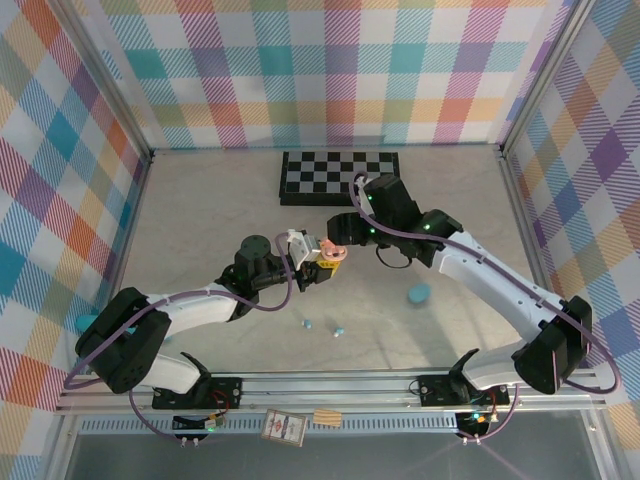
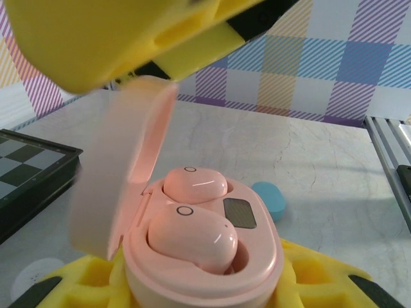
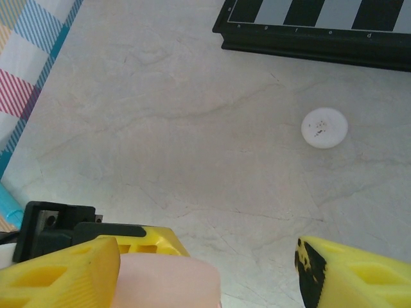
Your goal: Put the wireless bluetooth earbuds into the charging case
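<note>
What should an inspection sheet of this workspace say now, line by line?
Surface: pale marbled table, no spills seen.
Job's things: open pink case with two pink earbuds seated; two teal earbuds loose; teal case apart.
Clutter: chessboard, white disc.
Grippers: left gripper jaws clamp the pink case; right gripper jaws open beside its lid.
Cables: purple cables, loosely looped.
Surroundings: plaid walls.

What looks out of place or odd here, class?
Two tiny teal earbuds lie loose on the table, apart from the teal case. The pink earbuds sit properly in their open pink case.
</note>
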Tool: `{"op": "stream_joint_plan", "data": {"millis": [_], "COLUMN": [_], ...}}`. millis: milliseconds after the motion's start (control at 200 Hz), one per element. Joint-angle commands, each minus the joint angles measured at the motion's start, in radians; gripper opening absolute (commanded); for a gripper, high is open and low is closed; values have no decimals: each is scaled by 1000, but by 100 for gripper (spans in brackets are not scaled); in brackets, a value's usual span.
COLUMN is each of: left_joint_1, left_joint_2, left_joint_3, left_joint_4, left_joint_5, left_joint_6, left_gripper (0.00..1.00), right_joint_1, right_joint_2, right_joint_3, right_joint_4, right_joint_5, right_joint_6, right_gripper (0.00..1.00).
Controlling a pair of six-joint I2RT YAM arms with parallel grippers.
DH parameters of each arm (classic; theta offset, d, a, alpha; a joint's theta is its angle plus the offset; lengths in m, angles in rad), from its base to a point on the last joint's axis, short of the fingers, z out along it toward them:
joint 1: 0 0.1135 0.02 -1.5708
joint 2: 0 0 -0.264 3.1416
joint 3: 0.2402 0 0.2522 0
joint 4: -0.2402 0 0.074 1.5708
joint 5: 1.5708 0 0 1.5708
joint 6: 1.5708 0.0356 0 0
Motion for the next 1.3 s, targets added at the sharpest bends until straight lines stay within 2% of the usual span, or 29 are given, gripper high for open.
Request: {"op": "stream_joint_plan", "data": {"millis": [0, 270, 525, 725, 905, 1080, 1200, 1300], "left_joint_1": [-5, -2, -1, -1, -1, -2, -2, -2], "left_joint_2": [-39, -39, -36, -47, -28, -20, -17, -20], "left_joint_3": [2, 6, 10, 25, 46, 60, 59, 53], "left_joint_4": [36, 52, 140, 184, 256, 256, 250, 248], "left_joint_5": [11, 3, 23, 29, 44, 58, 61, 59], "left_joint_6": [12, -2, -67, -100, -144, -154, -152, -151], "left_gripper": [29, 29, 29, 29, 29, 29, 29, 29], "right_joint_1": [-5, -21, -199, -219, -211, -207, -203, -203], "right_joint_2": [7, -98, -232, -216, -184, -146, -125, -122], "right_joint_3": [13, -56, -297, -398, -421, -454, -467, -474], "right_joint_4": [-31, -2, 367, 635, 717, 864, 907, 908], "right_joint_5": [-28, -90, -533, -753, -792, -816, -811, -797], "right_joint_6": [9, 50, 380, 600, 693, 795, 827, 826], "right_gripper": [73, 74, 77, 77, 75, 71, 62, 50]}}
